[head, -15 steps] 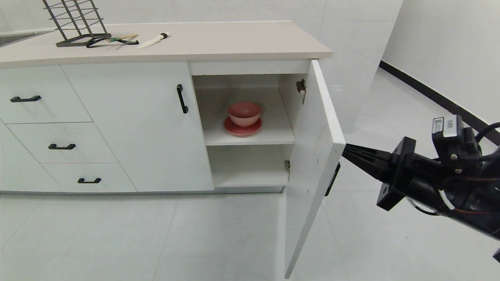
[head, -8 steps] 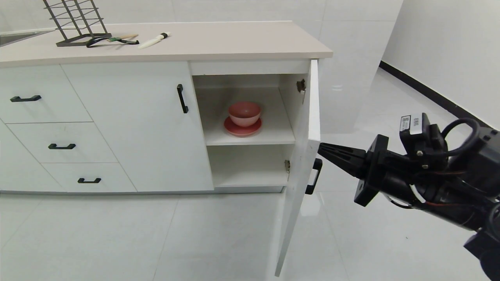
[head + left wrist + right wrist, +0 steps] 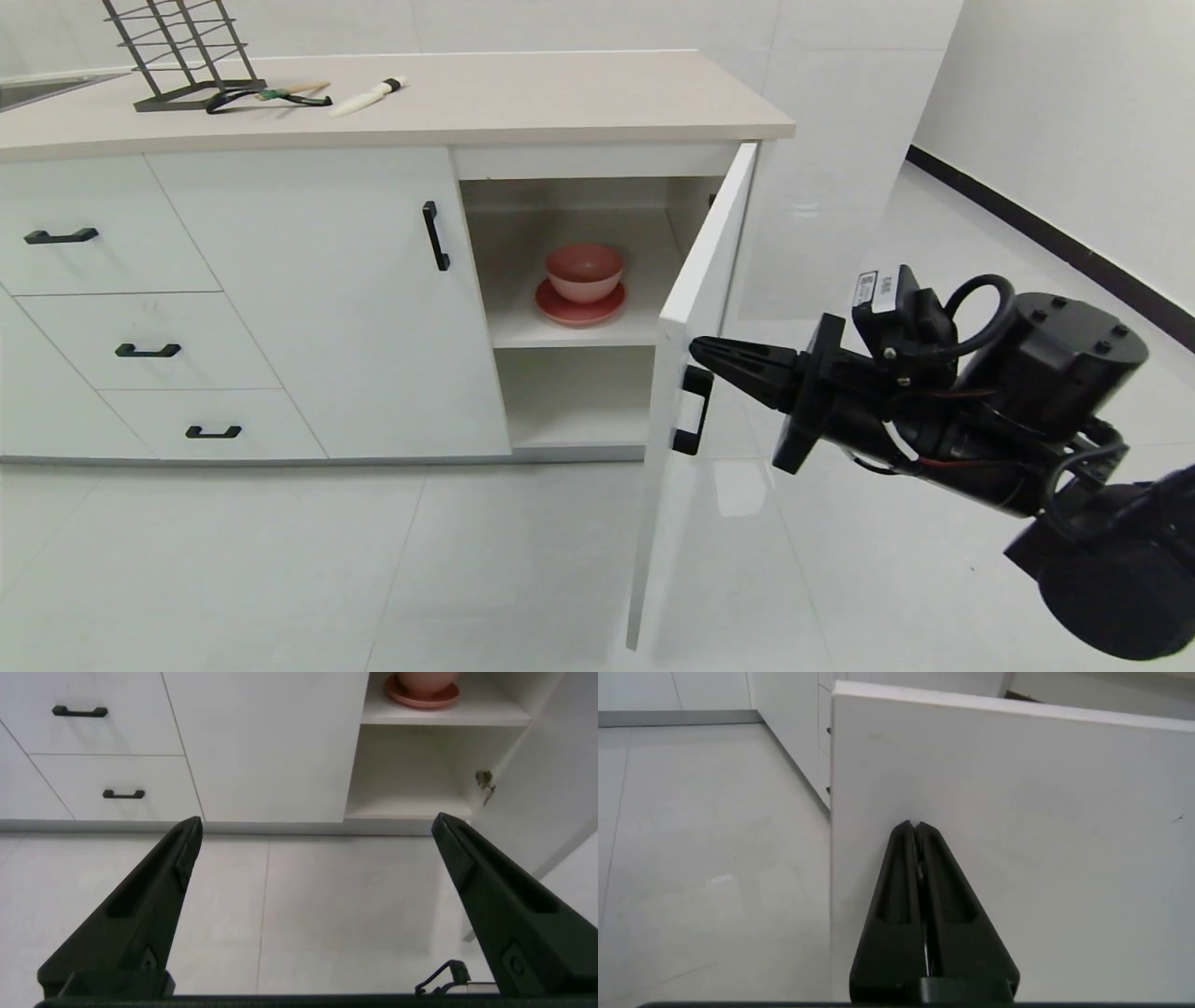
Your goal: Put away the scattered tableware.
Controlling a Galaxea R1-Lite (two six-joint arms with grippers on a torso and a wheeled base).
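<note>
"head view first: what's put away so far?"

"a pink bowl [image 3: 584,271] sits on a plate [image 3: 579,310] on the upper shelf [image 3: 523,322] inside the cupboard. that part looks done."

"and what's left?"

"mainly the door [image 3: 665,523], which stands partly open. the right claw [image 3: 709,353], clenched on nothing, has its tips at the door's outer face just beside the handle [image 3: 691,411]. the left claw [image 3: 316,821] is spread wide and empty above the floor. a knife [image 3: 369,96] lies on the tabletop [image 3: 560,93] near a wire rack [image 3: 182,56]; it may need storing too."
</note>
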